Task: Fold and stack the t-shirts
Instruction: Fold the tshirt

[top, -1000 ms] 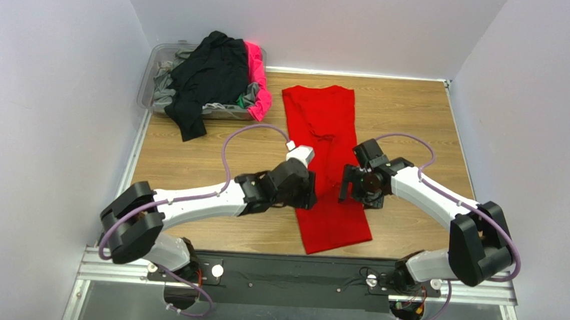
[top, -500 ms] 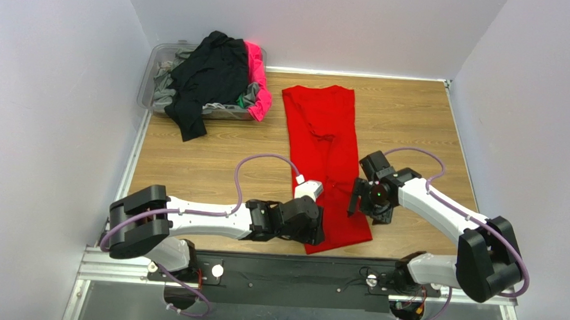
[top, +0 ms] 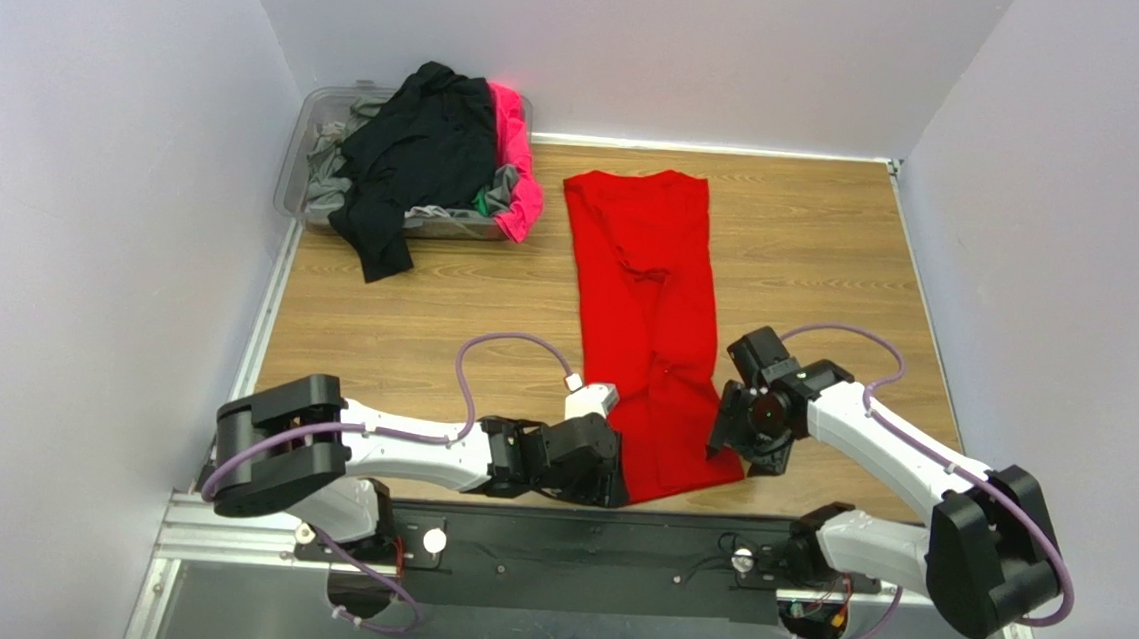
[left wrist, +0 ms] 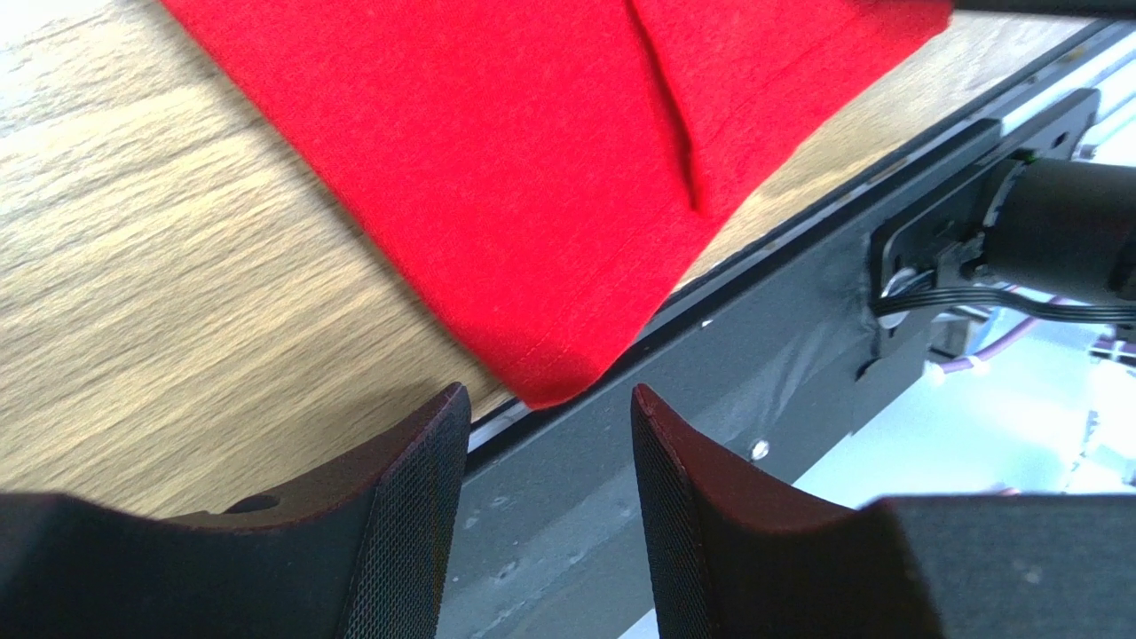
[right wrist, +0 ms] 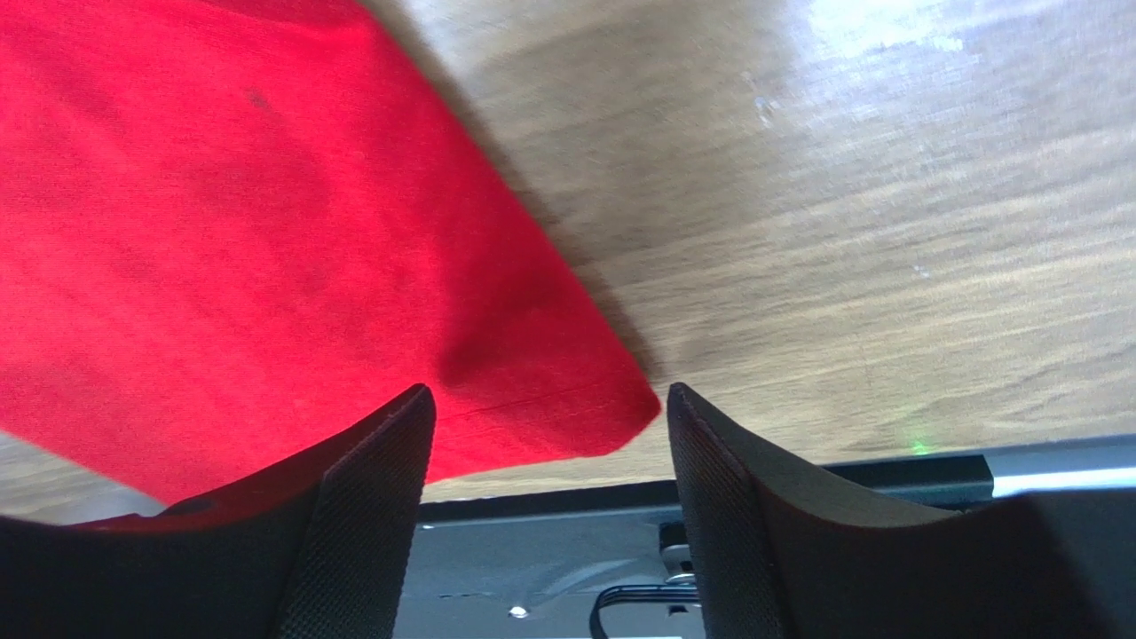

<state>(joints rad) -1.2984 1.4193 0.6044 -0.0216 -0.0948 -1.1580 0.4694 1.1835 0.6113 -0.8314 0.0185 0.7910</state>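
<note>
Left end effector (left wrist: 550,404) and right end effector (right wrist: 551,397) gape empty beside one red t-shirt (top: 649,303).

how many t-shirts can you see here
5: red t-shirt flat on the table; black t-shirt, hot pink t-shirt, grey t-shirt, green t-shirt heaped in the clear bin, far left. More may hide beneath.

Plain and pale all round: left wall (top: 91,151), back wall (top: 611,37), right wall (top: 1080,220). Between them, a brown wooden table (top: 823,232) with long grain lines. Thin white strip (top: 783,154) where table meets back wall. Clear bin (top: 297,165) in the far left corner. Along the near edge, a black bar (top: 590,539) on a silver rail (top: 214,536). Soft, even light, with a bright white patch (right wrist: 867,27) shining on the bare wood.
</note>
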